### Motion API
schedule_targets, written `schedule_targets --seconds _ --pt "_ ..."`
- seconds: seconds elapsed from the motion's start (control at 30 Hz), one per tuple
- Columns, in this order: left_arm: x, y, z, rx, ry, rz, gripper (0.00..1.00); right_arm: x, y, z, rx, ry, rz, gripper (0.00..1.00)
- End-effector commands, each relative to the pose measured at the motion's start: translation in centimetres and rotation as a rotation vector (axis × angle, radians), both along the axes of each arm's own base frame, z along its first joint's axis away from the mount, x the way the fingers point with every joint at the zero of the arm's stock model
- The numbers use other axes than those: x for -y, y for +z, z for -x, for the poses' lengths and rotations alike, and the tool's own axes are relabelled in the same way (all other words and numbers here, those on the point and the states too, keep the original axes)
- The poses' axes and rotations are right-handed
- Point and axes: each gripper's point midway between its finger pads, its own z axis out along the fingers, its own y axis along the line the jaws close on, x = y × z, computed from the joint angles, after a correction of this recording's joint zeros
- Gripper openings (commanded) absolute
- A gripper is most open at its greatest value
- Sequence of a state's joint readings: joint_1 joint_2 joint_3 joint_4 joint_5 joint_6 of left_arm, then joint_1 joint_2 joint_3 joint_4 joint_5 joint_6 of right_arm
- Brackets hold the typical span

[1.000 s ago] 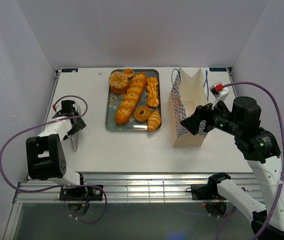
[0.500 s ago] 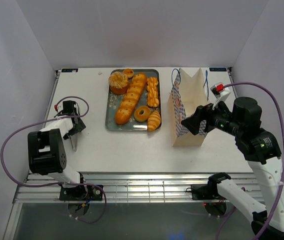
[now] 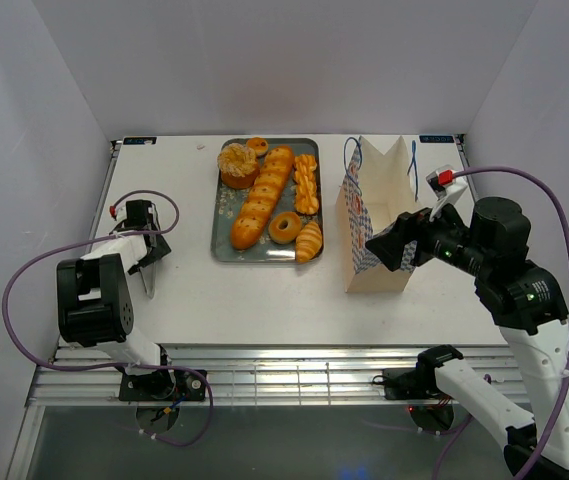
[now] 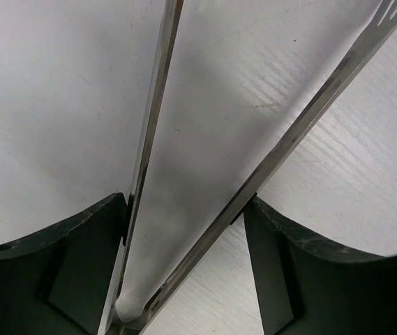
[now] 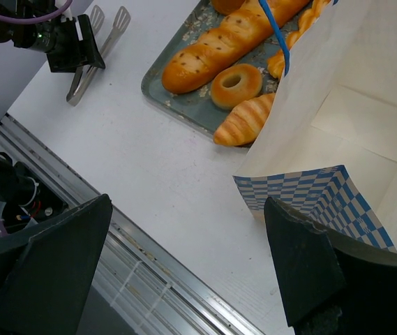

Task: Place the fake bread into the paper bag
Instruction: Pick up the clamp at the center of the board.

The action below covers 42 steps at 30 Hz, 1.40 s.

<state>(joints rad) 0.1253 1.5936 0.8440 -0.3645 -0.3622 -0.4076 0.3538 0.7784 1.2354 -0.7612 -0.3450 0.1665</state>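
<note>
Since our left gripper (image 3: 147, 252) is still closing on tongs (image 4: 151, 139) at nine o'clock (right gripper (image 3: 382, 245) gaping), the fake bread (image 3: 264, 195) waits.

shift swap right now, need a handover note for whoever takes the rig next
Left gripper: fingers closing on the metal tongs, well left of the grey tray.
Right gripper: open, holding nothing, at the near side of the paper bag.
Fake bread: all six pieces lie on the tray.
Done: nothing bagged; the part of the bag's inside that the right wrist view shows holds no bread.
Left: move every piece from the tray into the bag.
</note>
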Motion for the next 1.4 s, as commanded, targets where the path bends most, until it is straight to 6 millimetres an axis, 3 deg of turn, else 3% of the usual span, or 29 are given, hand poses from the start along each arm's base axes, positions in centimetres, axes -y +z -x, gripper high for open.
schedule_targets --seconds 0.0,0.13,0.37,0.57,0.73,0.97,1.2,1.37 --pt "0.1 -1.3 1.1 -0.042 -0.012 0.01 0.78 0.2 1.6 0.2 0.064 0.003 -0.002 0.95" --pt "0.7 -1.1 0.7 0.001 -0.03 0.035 0.77 0.5 1.4 0.3 0.072 -0.009 0.004 0.95" --pt "1.1 -0.4 0.4 0.038 -0.038 0.052 0.64 0.4 2.1 0.3 0.089 -0.005 0.0 0.95" --pt "0.8 3.1 -0.3 0.139 -0.043 0.023 0.63 0.5 2.3 0.6 0.092 -0.004 -0.006 0.94" --pt "0.8 7.3 -1.4 0.235 -0.061 0.008 0.62 0.5 2.6 0.6 0.092 -0.006 -0.007 0.95" --pt "2.3 12.5 -1.8 0.341 -0.109 0.068 0.62 0.0 3.1 0.2 0.078 0.012 -0.016 0.95" --pt "4.7 15.4 -1.8 0.431 -0.179 0.164 0.59 -0.5 3.4 -0.2 0.063 0.022 -0.028 0.95" --pt "6.1 16.4 -1.9 0.46 -0.218 0.235 0.57 -0.4 3.3 -0.7 0.056 0.007 -0.022 0.94"
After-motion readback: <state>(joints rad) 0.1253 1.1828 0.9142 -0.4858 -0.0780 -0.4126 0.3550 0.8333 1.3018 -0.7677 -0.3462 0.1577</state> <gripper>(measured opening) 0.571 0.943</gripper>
